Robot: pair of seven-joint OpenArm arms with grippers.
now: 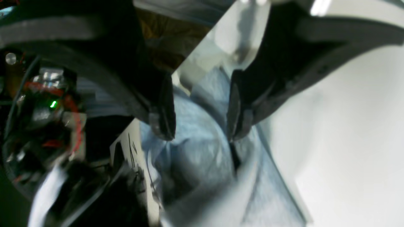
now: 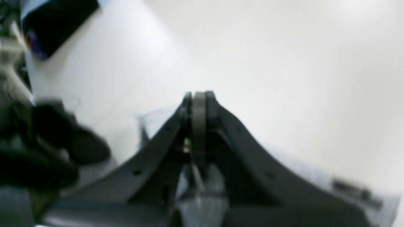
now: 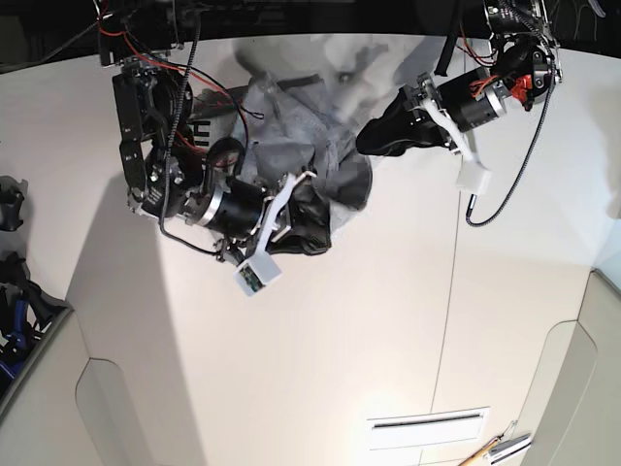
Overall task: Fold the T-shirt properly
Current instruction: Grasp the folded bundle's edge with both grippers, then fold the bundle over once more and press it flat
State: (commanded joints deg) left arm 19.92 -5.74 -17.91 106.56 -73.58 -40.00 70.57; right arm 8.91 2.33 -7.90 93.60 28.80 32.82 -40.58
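The T-shirt (image 3: 291,126) lies bunched at the far middle of the white table (image 3: 388,320), light grey and partly blurred. My left gripper (image 3: 371,141) hangs over its right part. In the left wrist view this gripper (image 1: 199,136) is open, its jaws wide apart, with a mound of the shirt's fabric (image 1: 195,157) just below the tips. My right gripper (image 3: 315,223) is at the shirt's near edge. In the right wrist view it (image 2: 199,94) is shut, and shirt fabric (image 2: 347,186) with black lettering falls away from the tips on both sides, as if pinched there.
Black and blue objects (image 3: 12,291) sit at the left edge of the table. A pen and tools (image 3: 495,449) lie at the front right. A white connector on a cable (image 3: 473,180) hangs below the left arm. A dark flat object (image 2: 56,22) lies on the table.
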